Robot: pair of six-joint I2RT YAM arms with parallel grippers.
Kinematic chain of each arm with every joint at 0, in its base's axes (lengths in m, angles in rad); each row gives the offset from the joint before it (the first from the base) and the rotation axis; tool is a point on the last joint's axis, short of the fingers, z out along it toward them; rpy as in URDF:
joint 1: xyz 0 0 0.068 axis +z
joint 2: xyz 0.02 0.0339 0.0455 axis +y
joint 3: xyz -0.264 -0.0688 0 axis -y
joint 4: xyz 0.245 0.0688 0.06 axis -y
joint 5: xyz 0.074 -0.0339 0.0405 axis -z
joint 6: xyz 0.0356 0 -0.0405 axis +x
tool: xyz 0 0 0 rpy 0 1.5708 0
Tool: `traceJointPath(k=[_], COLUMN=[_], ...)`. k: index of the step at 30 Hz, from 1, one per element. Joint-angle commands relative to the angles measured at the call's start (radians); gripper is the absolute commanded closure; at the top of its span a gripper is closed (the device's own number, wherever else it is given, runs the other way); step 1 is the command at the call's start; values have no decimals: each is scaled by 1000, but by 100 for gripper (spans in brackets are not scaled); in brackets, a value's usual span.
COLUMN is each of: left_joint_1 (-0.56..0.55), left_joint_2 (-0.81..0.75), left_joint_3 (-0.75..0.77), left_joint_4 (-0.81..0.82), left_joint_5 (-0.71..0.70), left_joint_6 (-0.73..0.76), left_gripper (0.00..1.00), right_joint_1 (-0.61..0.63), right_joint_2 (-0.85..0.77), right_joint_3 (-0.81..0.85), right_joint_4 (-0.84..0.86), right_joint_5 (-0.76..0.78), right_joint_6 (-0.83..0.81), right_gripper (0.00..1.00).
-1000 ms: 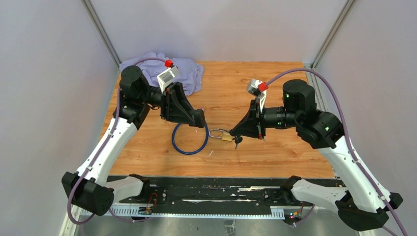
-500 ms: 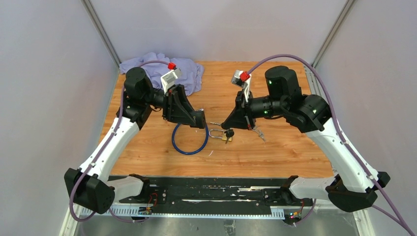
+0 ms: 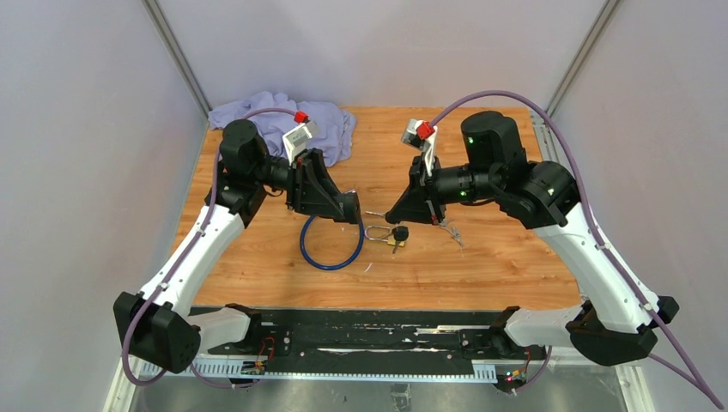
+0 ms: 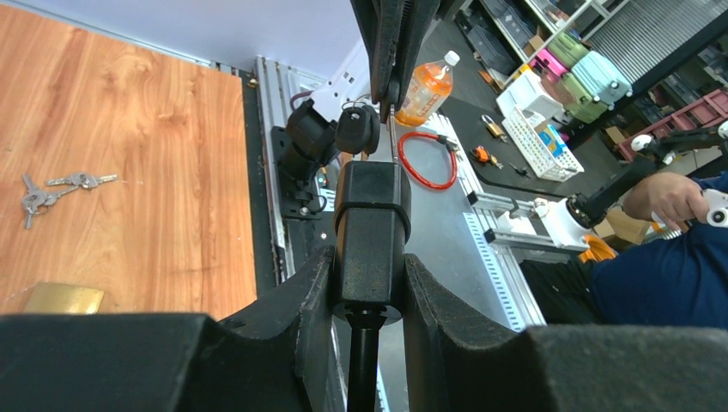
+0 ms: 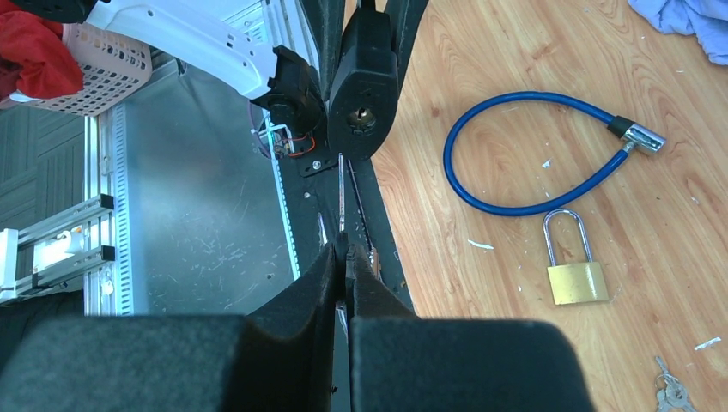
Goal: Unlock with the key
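The left gripper (image 3: pixel 349 209) is seen over the middle of the tabletop (image 3: pixel 481 266), somewhat toward its left edge. Its fingers are clamped on either side of the black lock head (image 4: pixel 371 215). The keyhole (image 5: pixel 360 116) in the end face of that head is turned toward the right gripper (image 3: pixel 394 216).

The blue cable (image 5: pixel 515 163) is laid in a loop on the wood just on the near side of the left gripper. A metal end piece (image 5: pixel 642 136) with a black collar is seen at one side of the loop. How the loop is joined to the held head cannot be told.

The right gripper's fingers are pressed together on the key (image 5: pixel 342 193), which is pinched by its head end. The blade is pointed at the lock head, and its tip is shown just beside the keyhole face. Whether it has entered the keyhole cannot be told. The black head of another key is seen close by the blade, beside the top of the lock head.

A brass padlock (image 5: pixel 578 281) is laid flat near the middle of the tabletop, just beside the cable loop and below the two grippers. A bunch of keys (image 4: pixel 34 196) is laid a little toward the right edge. A crumpled lilac cloth (image 3: pixel 283 120) is heaped in the far left corner.
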Motion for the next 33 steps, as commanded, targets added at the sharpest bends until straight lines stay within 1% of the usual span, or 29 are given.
traceJointPath(k=[1,16,28,33], left_joint_1=[-1,-34,-43,-56], left_joint_2=[-14,-22,-11,-4], left_joint_3=[12,5,-15,-10], left_joint_4=[38,38,38,38], left_joint_5=[-7,-16,-21,-22], left_joint_6=[-2,-8,-2,1], left_gripper=[100,100,100,100], right_joint_1=[22,31,32,33], right_joint_2=[9,52,35,50], right_joint_3=[45,51,43,54], right_joint_4=[-7,10,-4,-18], right_joint_5=[22,44,63,44], right_joint_6=[-18,-23,-39,-40], right_gripper=[99,99,99,99])
